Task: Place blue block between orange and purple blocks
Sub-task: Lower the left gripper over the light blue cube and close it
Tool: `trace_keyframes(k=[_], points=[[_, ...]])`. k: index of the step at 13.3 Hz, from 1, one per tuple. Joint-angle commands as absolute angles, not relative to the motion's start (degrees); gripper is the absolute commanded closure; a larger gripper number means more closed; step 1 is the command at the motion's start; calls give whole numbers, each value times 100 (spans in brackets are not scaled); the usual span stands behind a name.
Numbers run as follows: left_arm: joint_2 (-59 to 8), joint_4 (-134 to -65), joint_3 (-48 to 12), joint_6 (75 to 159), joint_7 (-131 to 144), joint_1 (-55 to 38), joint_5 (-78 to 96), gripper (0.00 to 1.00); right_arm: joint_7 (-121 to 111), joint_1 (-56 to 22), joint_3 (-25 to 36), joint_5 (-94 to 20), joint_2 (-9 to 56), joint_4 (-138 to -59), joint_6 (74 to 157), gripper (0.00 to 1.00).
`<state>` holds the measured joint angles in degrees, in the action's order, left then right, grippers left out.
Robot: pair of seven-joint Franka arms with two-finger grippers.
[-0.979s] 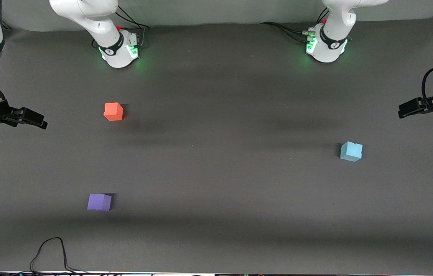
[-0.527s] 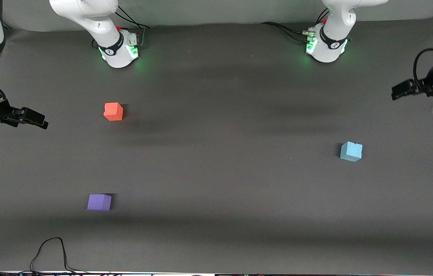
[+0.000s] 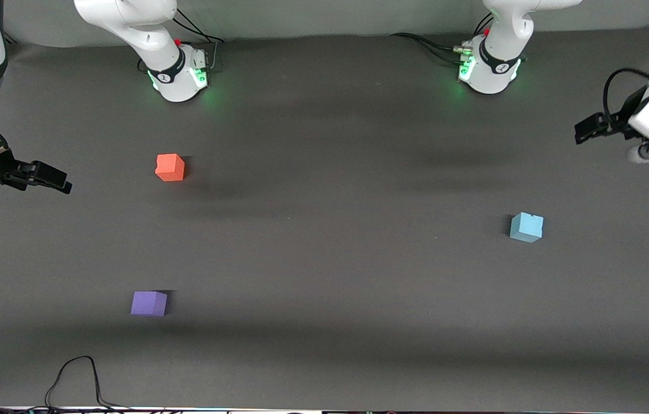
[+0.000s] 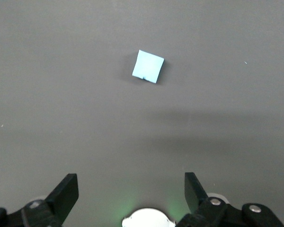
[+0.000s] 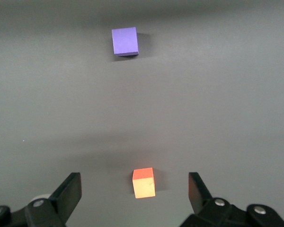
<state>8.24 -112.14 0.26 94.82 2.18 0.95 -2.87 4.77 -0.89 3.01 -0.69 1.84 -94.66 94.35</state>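
While both arms hang in the air at the table's two ends, the three foam cubes sit apart on the dark grey table [image 3: 324, 259]. The blue block [image 3: 526, 227] rests toward the left arm's end, with a small notch in one top edge. The orange block [image 3: 170, 167] and the purple block [image 3: 149, 303] lie toward the right arm's end, the purple one nearer the front camera, with bare mat between them.

The left gripper [image 3: 584, 127] is up over the table's edge at its own end, fingers spread wide and empty; its wrist view shows the blue block [image 4: 147, 66] well ahead of the fingertips [image 4: 66, 191]. The right gripper [image 3: 58, 180] is up over its own end, likewise wide open and holding nothing, with the orange block [image 5: 143, 182] between its fingers in the wrist view and the purple block [image 5: 125, 41] farther off.

A black cable [image 3: 74, 379] loops on the table's edge nearest the front camera.
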Motion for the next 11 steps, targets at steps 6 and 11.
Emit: trace_keyframes(k=[6,11], points=[[-1307,-11215,26,11248,-413,167,-334,0,396,-123,299,-35,132,-9378,9105,0],[-2126,-11302,26,12171,-659,176,-308,0,229,-123,308,-44,123,-9369,9097,0]])
